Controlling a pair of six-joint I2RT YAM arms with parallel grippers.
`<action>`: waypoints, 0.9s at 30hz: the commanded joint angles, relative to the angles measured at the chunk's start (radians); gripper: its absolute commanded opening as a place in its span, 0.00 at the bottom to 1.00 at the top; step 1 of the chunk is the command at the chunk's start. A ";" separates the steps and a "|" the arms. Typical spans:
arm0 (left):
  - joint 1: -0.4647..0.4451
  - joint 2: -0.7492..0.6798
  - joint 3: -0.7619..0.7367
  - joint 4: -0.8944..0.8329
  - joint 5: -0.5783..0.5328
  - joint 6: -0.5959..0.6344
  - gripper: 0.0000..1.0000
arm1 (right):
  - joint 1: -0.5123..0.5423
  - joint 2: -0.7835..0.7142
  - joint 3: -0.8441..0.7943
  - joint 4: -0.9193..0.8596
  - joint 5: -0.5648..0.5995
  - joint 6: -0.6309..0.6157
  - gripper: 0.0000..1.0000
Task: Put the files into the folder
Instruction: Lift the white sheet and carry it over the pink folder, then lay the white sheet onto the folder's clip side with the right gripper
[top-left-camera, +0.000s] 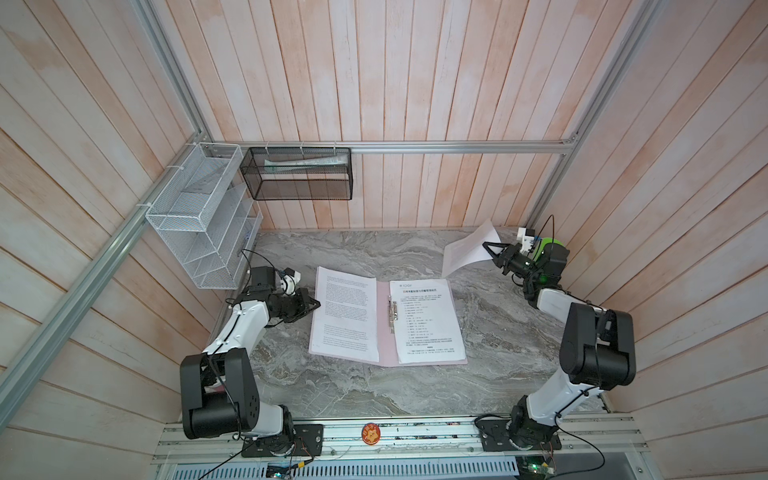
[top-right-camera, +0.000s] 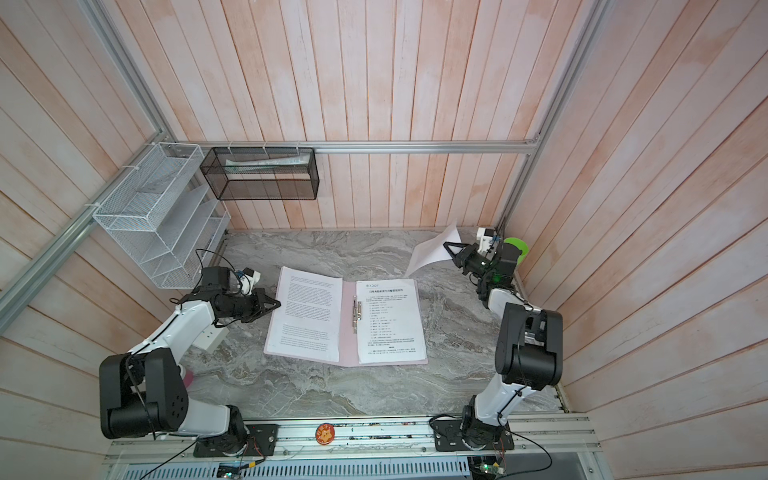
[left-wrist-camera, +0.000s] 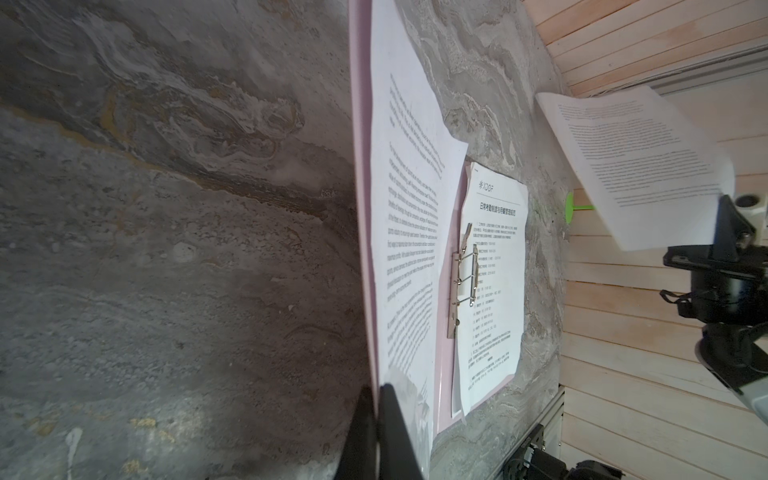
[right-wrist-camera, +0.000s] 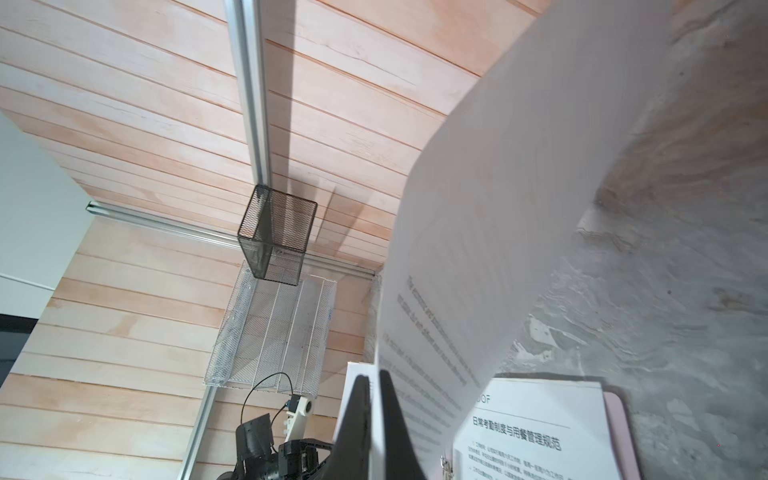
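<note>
The thin pale pink file folder (top-left-camera: 384, 347) (top-right-camera: 348, 347) lies open in the middle of the grey marbled tabletop (top-left-camera: 498, 332), spine running 12 to 6 o'clock with the silver metal clip (top-left-camera: 392, 313) (left-wrist-camera: 463, 286) along it. A white printed text sheet (top-left-camera: 347, 316) covers the 9 o'clock flap, and a white sheet with a bold heading (top-left-camera: 424, 320) (right-wrist-camera: 536, 436) covers the 3 o'clock flap.

The left gripper (top-left-camera: 318, 304) (top-right-camera: 277, 304) (left-wrist-camera: 376, 399) sits at the folder's 9 o'clock edge, jaws pinched tight on that edge. Can't tell if the sheet on top is caught in there too.

Over at about 2 o'clock, near the back wall, the right gripper (top-left-camera: 486, 246) (top-right-camera: 446, 245) (right-wrist-camera: 374, 382) has its jaws clamped on the edge of a third white printed sheet (top-left-camera: 465, 249) (top-right-camera: 432, 249) (left-wrist-camera: 631, 166) (right-wrist-camera: 519, 208). It's held up off the table, curling, well apart from the folder.
</note>
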 joint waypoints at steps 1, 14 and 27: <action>0.001 -0.011 0.001 0.000 -0.025 0.018 0.00 | 0.014 -0.075 -0.005 0.039 -0.005 0.066 0.00; 0.001 -0.012 0.003 0.000 -0.018 0.018 0.00 | 0.148 -0.404 -0.298 -0.177 0.038 -0.056 0.00; -0.003 -0.017 0.001 0.004 -0.014 0.016 0.00 | 0.307 -0.726 -0.677 -0.493 0.429 -0.149 0.00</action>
